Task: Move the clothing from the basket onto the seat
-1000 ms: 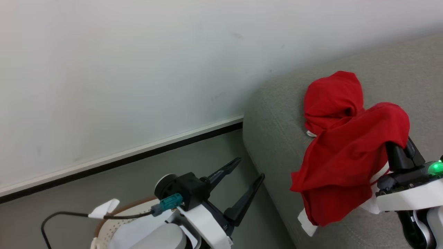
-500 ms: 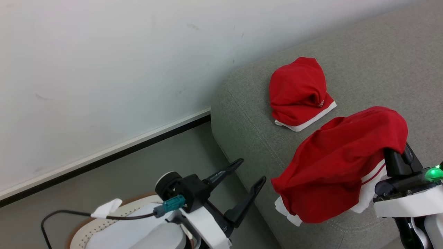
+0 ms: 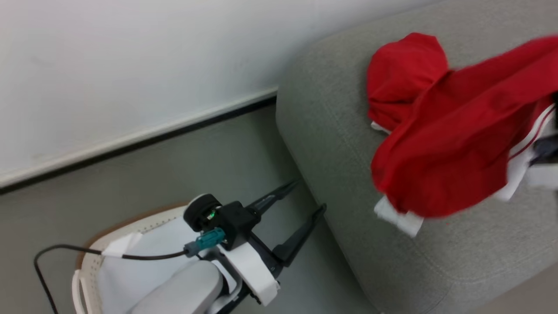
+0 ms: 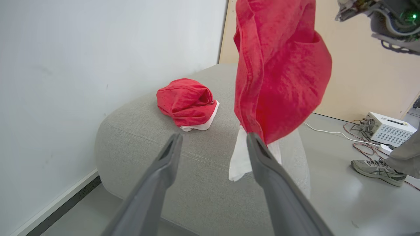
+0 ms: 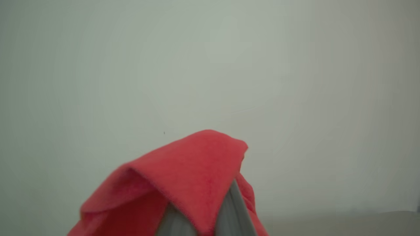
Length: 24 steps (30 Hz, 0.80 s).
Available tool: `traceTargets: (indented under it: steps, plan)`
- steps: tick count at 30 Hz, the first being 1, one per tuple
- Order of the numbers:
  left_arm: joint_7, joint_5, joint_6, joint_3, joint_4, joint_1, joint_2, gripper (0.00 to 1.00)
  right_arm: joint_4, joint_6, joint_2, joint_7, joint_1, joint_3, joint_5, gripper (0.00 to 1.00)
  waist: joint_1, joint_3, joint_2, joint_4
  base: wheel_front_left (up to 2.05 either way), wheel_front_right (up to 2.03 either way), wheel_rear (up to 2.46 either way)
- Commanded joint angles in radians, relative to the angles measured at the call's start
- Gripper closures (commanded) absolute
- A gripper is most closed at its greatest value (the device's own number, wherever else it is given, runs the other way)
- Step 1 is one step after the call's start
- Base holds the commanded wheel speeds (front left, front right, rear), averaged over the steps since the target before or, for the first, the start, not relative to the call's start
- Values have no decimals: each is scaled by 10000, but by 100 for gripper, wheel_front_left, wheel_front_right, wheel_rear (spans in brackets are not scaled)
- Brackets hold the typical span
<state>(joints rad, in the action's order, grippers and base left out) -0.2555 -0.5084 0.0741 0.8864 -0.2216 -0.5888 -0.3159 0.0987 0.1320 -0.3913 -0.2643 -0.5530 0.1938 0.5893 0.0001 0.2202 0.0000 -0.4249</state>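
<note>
My right gripper (image 3: 546, 151) at the head view's right edge is shut on a piece of the clothing, a red garment with white trim (image 3: 453, 144), which hangs in the air above the seat, a grey sofa (image 3: 344, 165). In the right wrist view the red cloth (image 5: 183, 177) drapes over my fingers (image 5: 229, 213). A second bundled red garment (image 3: 403, 72) lies on the sofa near the wall. My left gripper (image 3: 307, 198) stands open and empty over the floor, between the basket (image 3: 130, 222) and the sofa. The basket's white liner (image 3: 130, 270) shows.
A white wall with a dark skirting strip (image 3: 130, 144) runs behind the basket and sofa. In the left wrist view a person's shoe (image 4: 374, 167), a white box (image 4: 390, 129) and cables lie on the floor beyond the sofa.
The head camera has shifted, so the whole scene sits differently. My right gripper has lifted the red garment higher and further over the sofa. The left gripper stays open.
</note>
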Motion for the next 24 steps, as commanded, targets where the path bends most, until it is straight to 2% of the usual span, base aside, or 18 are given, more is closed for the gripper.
traceTargets:
  steps: [1,7,13,15,19,24]
  plan:
    - [66,161,29,-48,86,-181,-239,0,105,-27,-334,0,-670,-411,-107,100,-1,744,0,411,0,0,0]
    - [191,306,-23,-190,511,-494,-623,0,505,-27,-1168,5,-2004,-1892,20,100,-1,1797,0,829,0,0,0]
    - [359,430,-60,-247,922,-769,-961,0,1754,-27,-1811,311,-3102,-3145,-168,100,-1,2891,0,1193,0,0,0]
    - [381,436,-47,-249,974,-827,-989,0,2032,-27,-1924,366,-3277,-3244,-222,100,-1,3050,0,1266,0,0,0]
    - [451,483,-39,-294,1149,-1062,-1098,0,3345,-27,-2202,602,-3890,-3362,-572,100,-1,3606,0,1552,0,0,0]
    - [437,517,-37,-311,1202,-1277,-1080,0,4898,-27,-2184,1080,-4384,-2757,-1192,100,-1,4057,0,1862,0,0,0]
